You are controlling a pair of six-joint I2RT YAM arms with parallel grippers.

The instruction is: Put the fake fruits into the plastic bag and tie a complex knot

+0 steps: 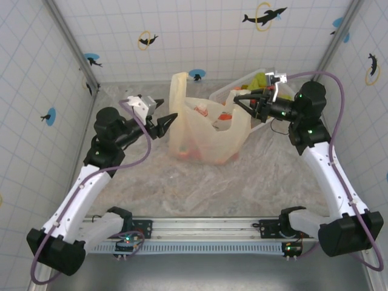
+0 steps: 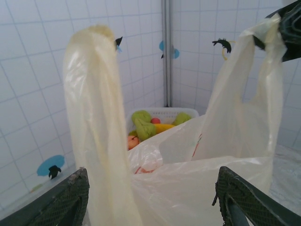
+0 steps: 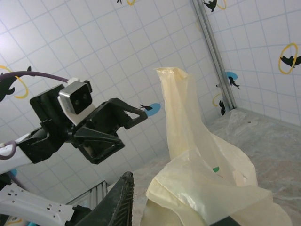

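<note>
Cream-yellow plastic bag (image 1: 206, 136), two handle loops (image 1: 177, 91): left jaws spread, right jaws grasping one.

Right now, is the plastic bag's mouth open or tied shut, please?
Open: the plastic bag has its handle loops standing apart, unknotted, with the mouth gaping between them.

Legible markings: none found on any surface.
No lettering, numeral or brand name can be read. The tiled walls (image 1: 182, 24) carry pictorial stickers only: a black dolphin silhouette in an orange ring (image 1: 265, 15), a smaller ringed sticker (image 1: 145, 41) and a blue disc with a dark figure (image 1: 50, 115). The plastic bag (image 1: 206, 130) shows a small green mark (image 3: 215, 169), too small and creased to tell whether it is a character.
</note>
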